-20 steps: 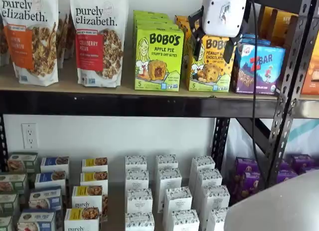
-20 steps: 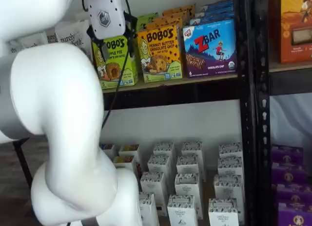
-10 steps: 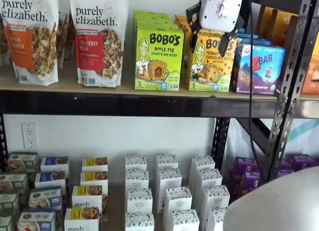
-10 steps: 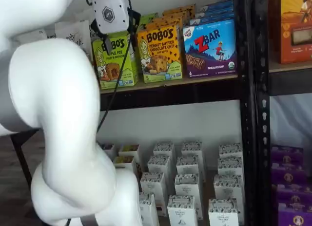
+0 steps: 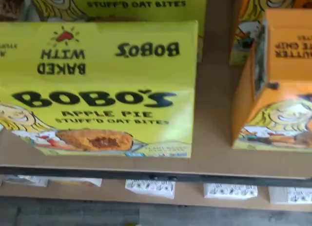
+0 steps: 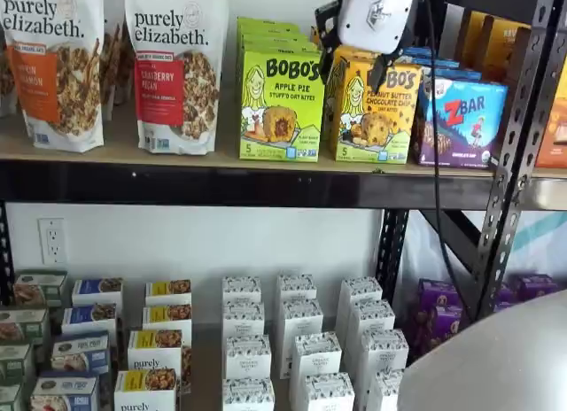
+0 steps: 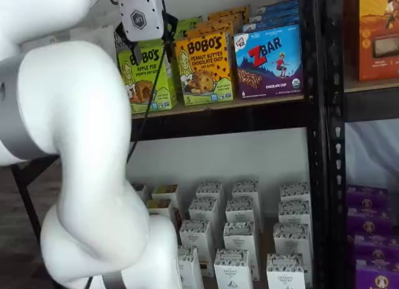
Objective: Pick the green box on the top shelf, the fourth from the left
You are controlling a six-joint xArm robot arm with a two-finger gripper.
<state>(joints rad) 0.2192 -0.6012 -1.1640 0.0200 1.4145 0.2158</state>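
One green box (image 6: pixel 281 105) is fronted on the shelf (image 6: pixel 221 185); the gripper (image 6: pixel 353 65) is spread wide, nothing held.

Two Purely Elizabeth granola bags (image 6: pixel 115 65) stand upright side by side. A yellow-orange Bobo's peanut butter chocolate chip box (image 6: pixel 372 114) stands upright, and just beside it a blue Zbar box (image 6: pixel 461 119) — more of each lined up behind. On the lower shelf, white cartons (image 6: pixel 306 340) sit in rows, purple boxes (image 6: pixel 438 314) farther along. A wall outlet (image 6: pixel 52 241) shows — white.
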